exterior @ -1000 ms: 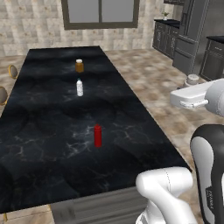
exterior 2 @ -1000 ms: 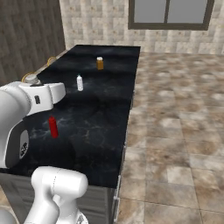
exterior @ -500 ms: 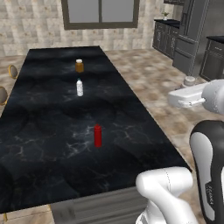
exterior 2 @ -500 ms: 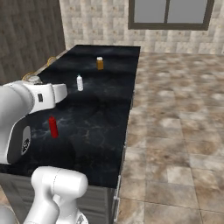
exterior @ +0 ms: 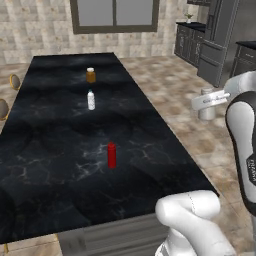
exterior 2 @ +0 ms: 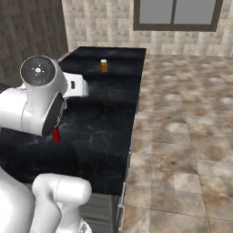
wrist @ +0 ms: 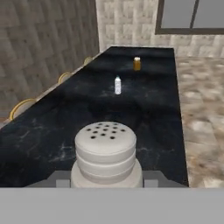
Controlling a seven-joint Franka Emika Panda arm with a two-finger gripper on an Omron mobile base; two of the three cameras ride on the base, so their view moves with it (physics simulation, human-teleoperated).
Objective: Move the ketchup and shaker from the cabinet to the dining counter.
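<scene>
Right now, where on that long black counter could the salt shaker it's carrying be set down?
The dining counter has wide bare stretches: the near end around the ketchup, and the strip between it and the white bottle. The only mild cluster is the far half, where the white bottle and the amber jar stand. The pincer holds the shaker.

arm links: glossy white rounded shells, thick and tubular
joints: dark grey bands between the shells
joint cap behind the hand: round dark grey disc with a ring of small screws
forearm marking: small light lettering down its black band
</scene>
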